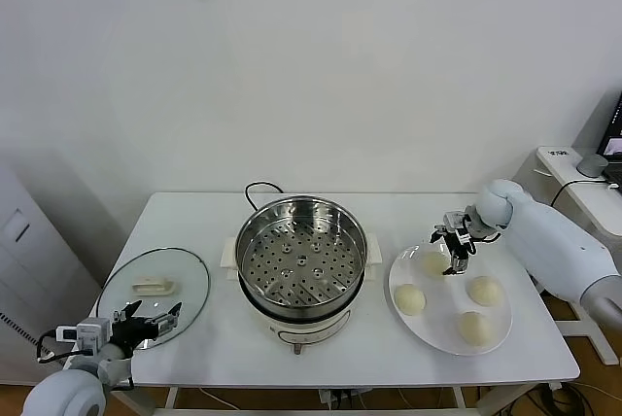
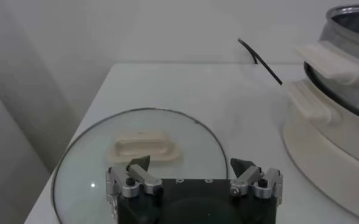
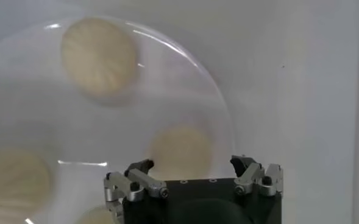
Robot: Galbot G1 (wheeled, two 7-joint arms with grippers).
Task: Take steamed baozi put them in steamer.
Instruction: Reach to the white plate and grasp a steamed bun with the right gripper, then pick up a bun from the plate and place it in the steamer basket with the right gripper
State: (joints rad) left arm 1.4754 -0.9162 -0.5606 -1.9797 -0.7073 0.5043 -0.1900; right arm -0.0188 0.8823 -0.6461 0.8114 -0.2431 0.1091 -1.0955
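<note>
So my right gripper (image 1: 455, 244) is hanging just above the bun (image 1: 433, 262) at the far-left of the plate (image 1: 498, 341), fingers spread with nothing between them yet. All four buns are on that plate; the steamer (image 1: 300, 253) is off to my left and has nothing in it.

Biggest worry is the steamer itself. Its steel wall stands tall and its white handle (image 1: 373, 247) sticks out right toward the plate, so if I carry a bun across too low I'd guess I clip the rim or the handle and drop it. Plenty of open air above though, so lift first, then go sideways.

Next, the plate. Its rim sits near the table's front and right edges, and a hard push down could tip or slide it.

Then the buns: soft, smooth, domed. Squeeze too much and it dents, too little and it slips. The next bun (image 1: 409, 299) sits near enough that a finger might nudge it.

Left gripper (image 1: 155, 320) is parked over the glass lid (image 1: 146, 299), jaws apart, holding nothing.
</note>
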